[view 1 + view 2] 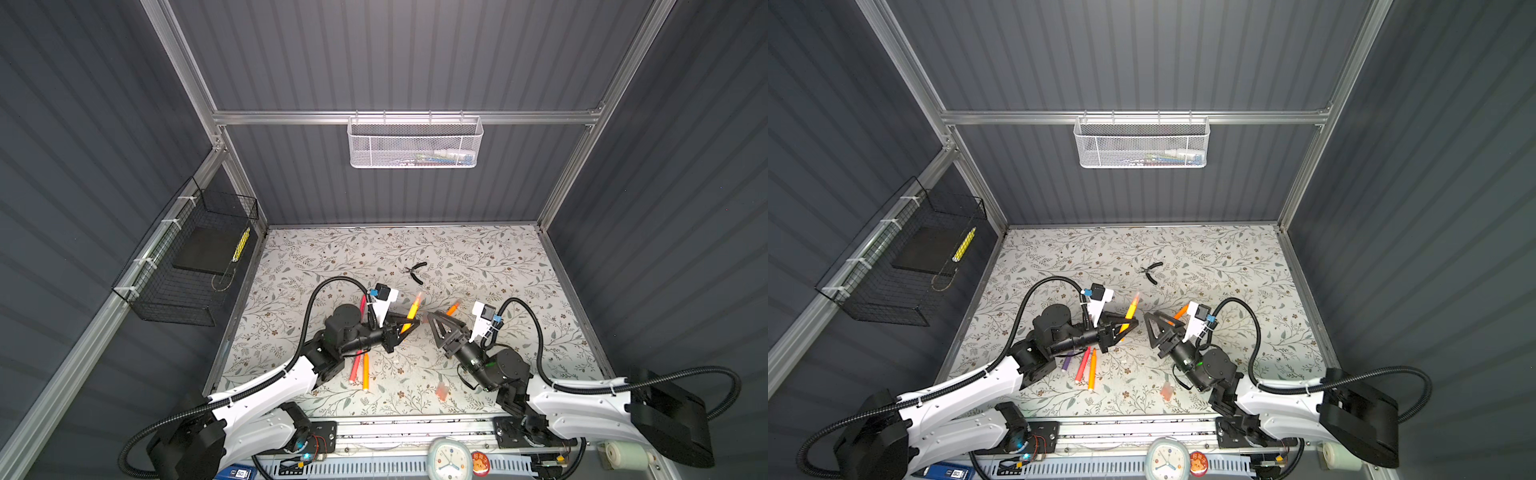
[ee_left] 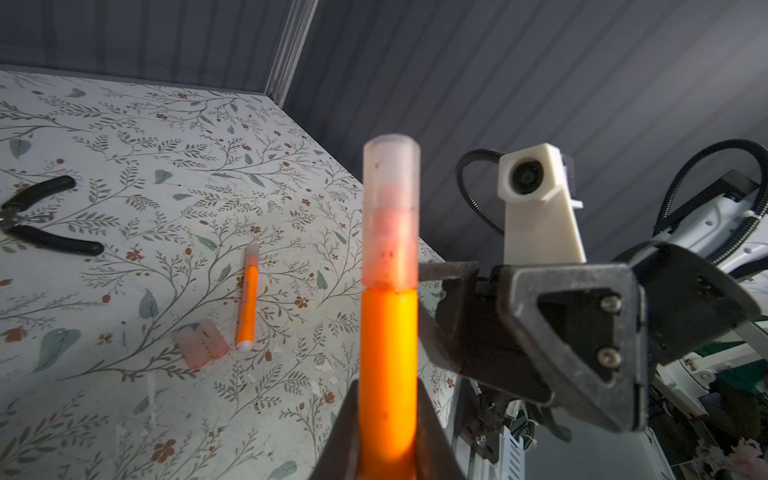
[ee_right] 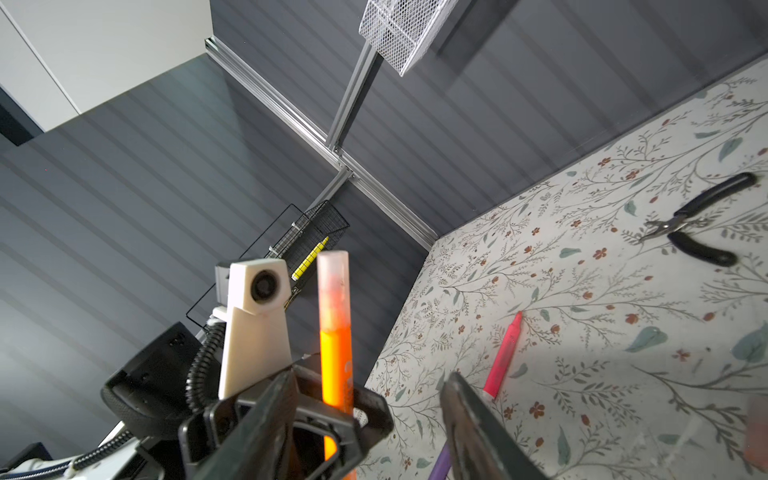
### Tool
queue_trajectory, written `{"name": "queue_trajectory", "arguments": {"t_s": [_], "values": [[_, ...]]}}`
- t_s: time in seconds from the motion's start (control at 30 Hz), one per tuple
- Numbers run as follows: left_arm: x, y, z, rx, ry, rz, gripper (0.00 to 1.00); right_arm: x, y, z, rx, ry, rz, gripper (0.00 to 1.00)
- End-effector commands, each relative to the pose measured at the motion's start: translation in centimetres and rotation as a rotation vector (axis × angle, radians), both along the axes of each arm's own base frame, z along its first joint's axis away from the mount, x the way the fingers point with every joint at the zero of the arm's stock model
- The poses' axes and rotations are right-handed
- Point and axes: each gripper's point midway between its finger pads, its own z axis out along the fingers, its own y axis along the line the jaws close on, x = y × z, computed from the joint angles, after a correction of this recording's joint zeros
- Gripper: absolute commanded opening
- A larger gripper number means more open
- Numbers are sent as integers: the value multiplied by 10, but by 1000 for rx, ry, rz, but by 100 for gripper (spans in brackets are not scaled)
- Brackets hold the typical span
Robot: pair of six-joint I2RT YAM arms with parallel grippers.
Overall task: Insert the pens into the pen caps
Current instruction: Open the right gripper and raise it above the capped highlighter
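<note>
My left gripper (image 1: 409, 326) (image 2: 388, 436) is shut on an orange pen (image 1: 411, 313) (image 2: 388, 365) held above the table. A translucent pen cap (image 2: 390, 212) (image 3: 333, 286) sits on that pen's tip. Just to its right, my right gripper (image 1: 431, 318) (image 3: 370, 376) stands open with nothing between its fingers. Another orange pen (image 2: 248, 299) with a cap on it lies on the table, with two loose pinkish caps (image 2: 202, 343) beside it. A pink-red pen (image 1: 1082, 365), an orange pen (image 1: 1092, 370) and a purple pen (image 1: 1066, 361) lie under the left arm. Another pink-red pen (image 3: 503, 357) lies further back.
Black-handled pliers (image 1: 417, 272) lie at the back middle of the floral table (image 1: 498, 257). A white mesh basket (image 1: 415, 143) hangs on the back wall and a black wire basket (image 1: 187, 266) on the left wall. A clock (image 1: 449, 459) stands at the front rail.
</note>
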Motion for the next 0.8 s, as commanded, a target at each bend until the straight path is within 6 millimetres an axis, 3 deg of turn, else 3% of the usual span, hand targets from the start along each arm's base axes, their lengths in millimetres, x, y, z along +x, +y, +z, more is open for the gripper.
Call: {"name": "queue_trajectory", "arguments": {"t_s": [0.0,0.2,0.43,0.57,0.77], "values": [[6,10,5,-23,-88,81,0,-1,-10,4,-43,-17,-38,65],[-15,-6,5,54,-193,45,0,-2,-23,24,-141,-17,-74,76],[-19,-23,-4,110,-188,1,0,-1,-20,40,-231,-15,-60,83],[-4,-10,-7,153,-181,119,0,11,-13,35,-295,53,-55,86],[-9,-2,-2,116,-224,125,0,34,5,28,-302,139,38,83]]}}
